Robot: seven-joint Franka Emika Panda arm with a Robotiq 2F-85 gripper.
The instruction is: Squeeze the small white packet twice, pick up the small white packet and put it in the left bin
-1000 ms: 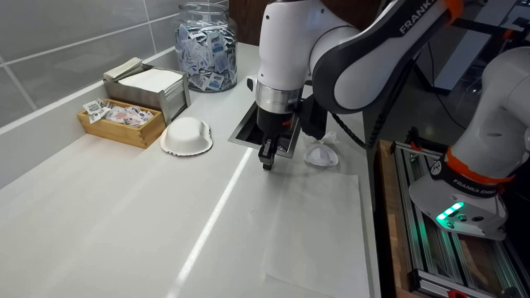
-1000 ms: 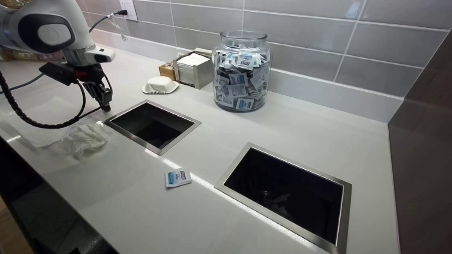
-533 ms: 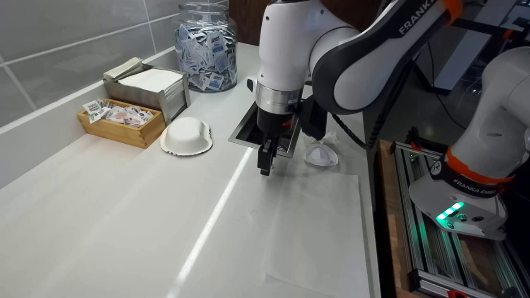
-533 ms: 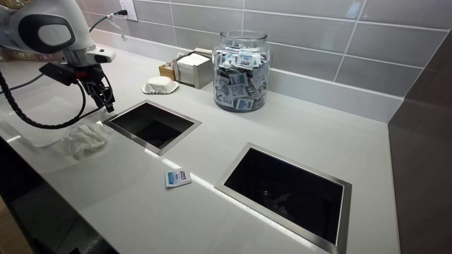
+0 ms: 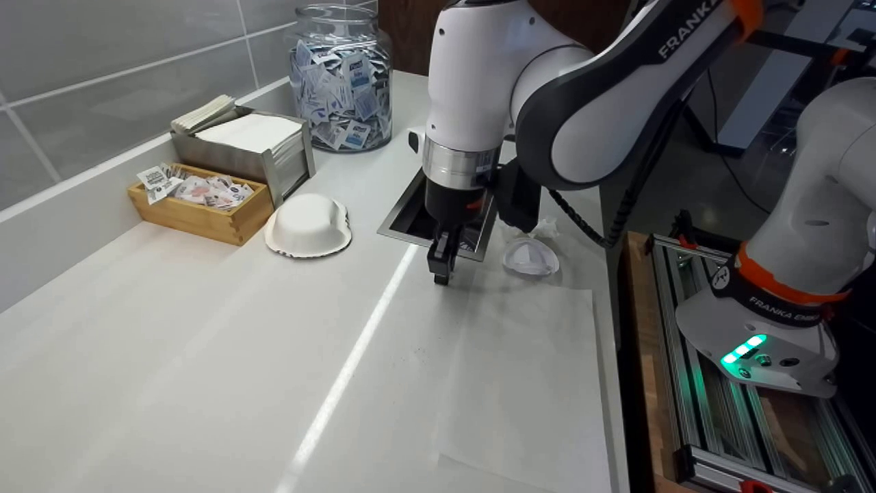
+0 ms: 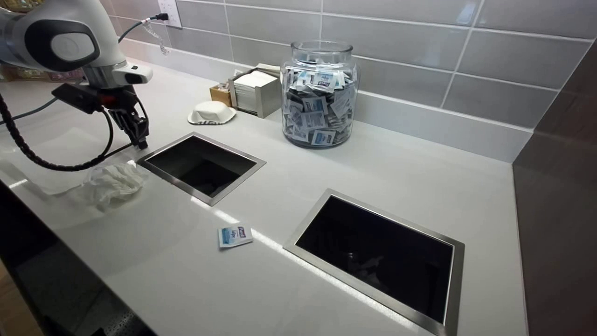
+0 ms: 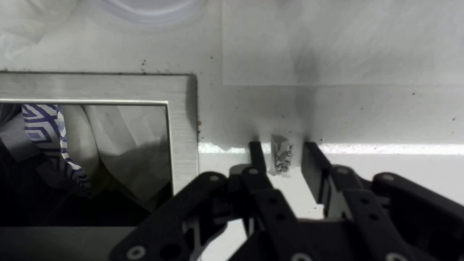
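Low over the white table [image 5: 205, 356], nearer the front edge than the back edge, on the white robot arm [image 5: 472, 82]: jaws part way open and pointing down. In the wrist view, in the gap between those jaws: small white packet [image 7: 282, 156] with dark print, not gripped, with bits of table in sight on both sides. Hard to tell about lying flat or standing up a little. In both exterior views, too small or too hidden to make out. Near the packet, but apart from it: left bin [image 7: 184, 145] with a shiny metal rim, and inside, a white thing [image 7: 40, 136] with blue shapes. Along the front edge, flat white sheet [image 5: 527, 383]; near one corner of that, pale round lid [image 5: 531, 258], and next to the lid, crumpled white wad [image 6: 114, 184]. Toward the end edge by the dark wall [image 6: 555, 210], right bin [image 6: 364, 287]. Between the two bins, but closer to the front edge: blue and white wipe packet [image 6: 234, 236], lying flat. At the back edge, by gray tiles [image 6: 396, 60], big glass jar [image 6: 322, 53] full of wipes [image 6: 314, 120], well apart from the back corner by the dark wall. Farther from that corner: metal napkin holder [image 5: 226, 164], then wooden box [image 5: 205, 218] of little packets [image 5: 209, 192]. Near both, white bowl [image 5: 308, 229] upside down.
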